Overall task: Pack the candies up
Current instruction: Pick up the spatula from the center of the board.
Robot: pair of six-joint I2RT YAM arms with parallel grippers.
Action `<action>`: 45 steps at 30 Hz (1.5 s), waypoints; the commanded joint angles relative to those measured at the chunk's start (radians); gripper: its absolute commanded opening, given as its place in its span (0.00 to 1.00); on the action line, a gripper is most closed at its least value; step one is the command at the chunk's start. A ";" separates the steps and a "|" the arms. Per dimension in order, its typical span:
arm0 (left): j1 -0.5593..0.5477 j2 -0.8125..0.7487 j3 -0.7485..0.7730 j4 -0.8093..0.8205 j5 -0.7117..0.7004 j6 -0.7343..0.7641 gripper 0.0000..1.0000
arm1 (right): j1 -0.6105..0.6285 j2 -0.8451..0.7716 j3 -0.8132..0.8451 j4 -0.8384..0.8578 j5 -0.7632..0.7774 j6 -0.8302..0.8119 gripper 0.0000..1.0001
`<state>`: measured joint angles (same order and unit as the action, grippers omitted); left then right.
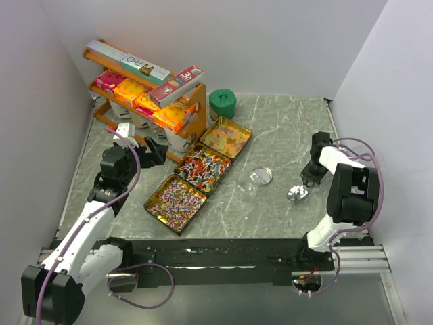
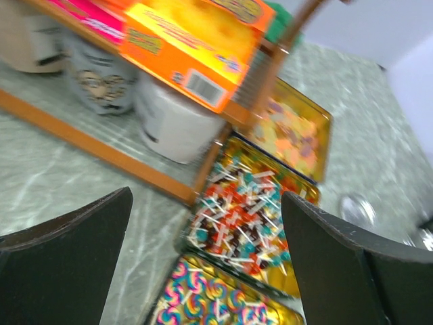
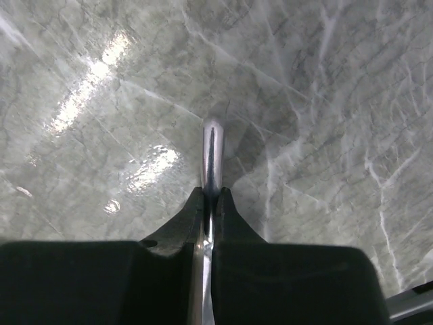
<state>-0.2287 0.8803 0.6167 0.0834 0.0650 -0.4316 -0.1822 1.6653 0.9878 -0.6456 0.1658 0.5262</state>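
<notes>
Marble table [image 1: 284,128], three tins [image 1: 251,133] of candies [image 1: 201,169], left pincer [image 2: 205,196] wide open, right pincer [image 3: 210,196] clamping spoon [image 3: 212,145].

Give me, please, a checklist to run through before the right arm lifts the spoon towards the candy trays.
1. The right gripper is shut on the metal spoon: ok.
2. The grip sits squarely on the handle: ok.
3. The spoon's bowl is empty: cannot tell.
4. The left gripper is open and holds nothing: ok.
5. The candies lie uncovered: ok.
6. The clear container has its lid off: cannot tell.
</notes>
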 commanded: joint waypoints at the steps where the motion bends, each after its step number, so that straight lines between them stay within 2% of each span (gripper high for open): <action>1: -0.004 0.002 0.044 0.015 0.159 0.027 0.99 | -0.005 -0.018 -0.015 0.029 -0.026 0.021 0.00; 7: -0.014 0.031 0.067 0.055 0.288 -0.009 0.99 | 0.004 -0.168 0.031 0.020 -0.084 0.052 0.00; 11: -0.070 0.066 0.106 0.059 0.311 -0.010 0.98 | 0.038 -0.284 0.104 0.006 -0.126 0.060 0.00; 14: -0.129 0.094 0.140 0.059 0.311 -0.001 0.97 | 0.099 -0.314 0.189 -0.034 -0.120 0.089 0.00; 16: -0.174 0.120 0.164 0.067 0.321 0.007 0.96 | 0.151 -0.318 0.254 -0.058 -0.069 0.121 0.00; 20: -0.259 0.183 0.227 0.082 0.340 0.019 0.96 | 0.350 -0.293 0.362 -0.107 0.053 0.205 0.00; 24: -0.336 0.273 0.357 0.027 0.346 0.051 0.96 | 0.478 -0.253 0.449 -0.126 0.145 0.294 0.00; 27: -0.397 0.359 0.438 -0.031 0.283 0.076 0.96 | 0.544 -0.216 0.503 -0.141 0.167 0.342 0.00; 30: -0.451 0.413 0.465 -0.008 0.223 0.086 0.96 | 0.604 -0.174 0.566 -0.169 0.219 0.357 0.00; 34: -0.484 0.491 0.505 0.016 0.285 0.064 0.96 | 0.647 -0.128 0.627 -0.201 0.233 0.380 0.00; 38: -0.501 0.560 0.545 -0.026 0.277 0.067 0.97 | 0.659 -0.137 0.637 -0.161 0.189 0.370 0.00; 40: -0.501 0.600 0.580 -0.051 0.282 0.077 0.91 | 0.665 -0.139 0.647 -0.154 0.166 0.347 0.00; 45: -0.501 0.692 0.664 -0.134 0.329 0.100 0.58 | 0.667 -0.163 0.649 -0.172 0.103 0.314 0.00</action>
<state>-0.7261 1.5284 1.1980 0.0017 0.3443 -0.3595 0.4782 1.5486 1.5917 -0.8177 0.3065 0.8654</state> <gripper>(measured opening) 0.674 0.092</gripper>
